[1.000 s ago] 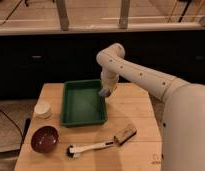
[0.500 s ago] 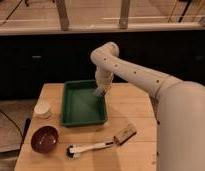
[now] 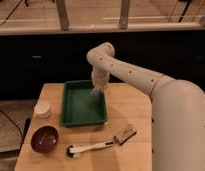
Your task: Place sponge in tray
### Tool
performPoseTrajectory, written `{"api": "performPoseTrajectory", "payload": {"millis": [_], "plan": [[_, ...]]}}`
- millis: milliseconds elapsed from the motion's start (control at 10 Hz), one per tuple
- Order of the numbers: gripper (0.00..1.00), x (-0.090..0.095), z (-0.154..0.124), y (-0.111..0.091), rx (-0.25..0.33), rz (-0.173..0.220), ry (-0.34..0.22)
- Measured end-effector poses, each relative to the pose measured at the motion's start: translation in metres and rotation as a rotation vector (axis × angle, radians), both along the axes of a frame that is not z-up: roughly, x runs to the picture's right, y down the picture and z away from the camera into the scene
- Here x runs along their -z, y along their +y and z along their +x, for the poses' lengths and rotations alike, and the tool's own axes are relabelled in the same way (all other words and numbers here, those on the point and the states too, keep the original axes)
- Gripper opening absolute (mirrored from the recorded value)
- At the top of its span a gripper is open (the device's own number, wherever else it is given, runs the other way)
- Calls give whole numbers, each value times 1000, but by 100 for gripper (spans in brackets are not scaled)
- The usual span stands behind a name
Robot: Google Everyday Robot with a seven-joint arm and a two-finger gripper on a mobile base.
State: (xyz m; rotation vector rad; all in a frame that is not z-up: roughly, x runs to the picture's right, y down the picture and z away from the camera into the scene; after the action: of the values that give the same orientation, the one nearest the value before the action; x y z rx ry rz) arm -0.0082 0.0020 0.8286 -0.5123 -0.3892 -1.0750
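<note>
The green tray (image 3: 78,105) lies on the wooden table, left of centre. My gripper (image 3: 96,91) hangs from the white arm over the tray's far right part, pointing down. A small blue-grey sponge (image 3: 95,93) shows at its tip, held between the fingers well above the tray's raised sides.
A dark-red bowl (image 3: 44,138) sits at the front left. A white-handled brush (image 3: 91,148) and a tan wooden block (image 3: 125,133) lie in front of the tray. A white round container (image 3: 43,109) stands left of the tray. My arm's big white body fills the right side.
My gripper has moved left with the sponge, from the tray's right rim to over the tray's inside.
</note>
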Motion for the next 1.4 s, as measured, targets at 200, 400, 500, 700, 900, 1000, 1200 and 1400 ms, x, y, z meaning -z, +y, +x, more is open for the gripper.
{"api": "performPoseTrajectory", "payload": {"millis": [200, 400, 500, 700, 900, 1000, 1200, 1400], "plan": [[0, -1, -3, 3, 11, -12, -8], [0, -6, -9, 7, 16, -20, -13], [0, -9, -13, 8, 20, -23, -20], [1, -14, -19, 12, 26, -27, -32], [2, -15, -22, 13, 29, -29, -36], [5, -19, -22, 16, 31, -35, -37], [18, -23, -24, 18, 33, -37, -44], [18, -27, -25, 20, 34, -40, -51]]}}
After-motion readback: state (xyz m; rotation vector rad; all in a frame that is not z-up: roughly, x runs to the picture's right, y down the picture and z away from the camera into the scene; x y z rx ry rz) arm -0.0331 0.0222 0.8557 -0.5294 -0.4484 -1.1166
